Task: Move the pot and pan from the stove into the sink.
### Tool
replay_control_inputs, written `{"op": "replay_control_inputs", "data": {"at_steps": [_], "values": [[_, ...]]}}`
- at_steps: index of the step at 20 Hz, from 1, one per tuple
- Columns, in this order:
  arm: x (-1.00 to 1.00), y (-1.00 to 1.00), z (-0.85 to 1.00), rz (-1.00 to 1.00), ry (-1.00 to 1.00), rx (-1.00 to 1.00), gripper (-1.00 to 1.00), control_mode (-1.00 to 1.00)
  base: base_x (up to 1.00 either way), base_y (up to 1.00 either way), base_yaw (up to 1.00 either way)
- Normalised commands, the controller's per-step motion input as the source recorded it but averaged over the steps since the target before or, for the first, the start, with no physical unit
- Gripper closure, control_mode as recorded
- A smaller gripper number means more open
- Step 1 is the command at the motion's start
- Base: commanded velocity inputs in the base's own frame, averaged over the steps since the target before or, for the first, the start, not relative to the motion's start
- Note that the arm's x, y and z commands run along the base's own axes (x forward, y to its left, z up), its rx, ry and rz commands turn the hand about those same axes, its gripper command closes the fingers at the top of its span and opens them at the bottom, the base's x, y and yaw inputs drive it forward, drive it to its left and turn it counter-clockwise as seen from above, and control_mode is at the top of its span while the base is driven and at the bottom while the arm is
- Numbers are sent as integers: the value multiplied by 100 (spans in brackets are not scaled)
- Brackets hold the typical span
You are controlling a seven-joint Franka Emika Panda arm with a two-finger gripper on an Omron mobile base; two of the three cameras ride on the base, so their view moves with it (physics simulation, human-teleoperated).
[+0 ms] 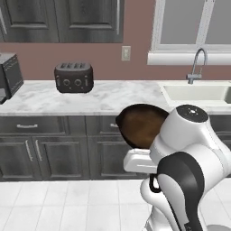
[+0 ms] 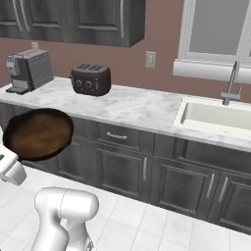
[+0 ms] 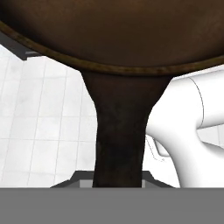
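The pan (image 1: 142, 124) hangs tilted in the air in front of the lower cabinets, its rusty brown inside facing the base cameras (image 2: 39, 133). In the hand view its long dark handle (image 3: 120, 131) runs down from the pan's bowl (image 3: 113, 35) into my gripper (image 3: 118, 183), which is shut on it. The sink (image 1: 194, 94) lies further right in the marble counter (image 2: 215, 117), under a curved silver faucet (image 1: 197, 63). The pot and the stove are out of view.
A dark toaster (image 1: 74, 77) stands on the white marble counter (image 1: 108, 97), and a coffee machine (image 2: 29, 70) sits at its left end. Dark grey cabinet fronts (image 2: 122, 162) run below the counter. White tiled floor (image 1: 67, 203) lies between me and the cabinets.
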Motion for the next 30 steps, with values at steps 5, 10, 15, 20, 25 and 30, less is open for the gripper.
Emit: {"op": "replay_control_inputs", "data": {"at_steps": [5,10,15,20,25,30], "values": [[0,0,0,0,0,0,100,100,69,1,-2],[0,0,0,0,0,0,100,100,74,7,-3],[0,0,0,0,0,0,100,100,24,1,-1],[0,0,0,0,0,0,100,100,0,-24,-2],[0,0,0,0,0,0,100,100,0,-84,-4],[0,0,0,0,0,0,100,100,0,-96,-5]]}}
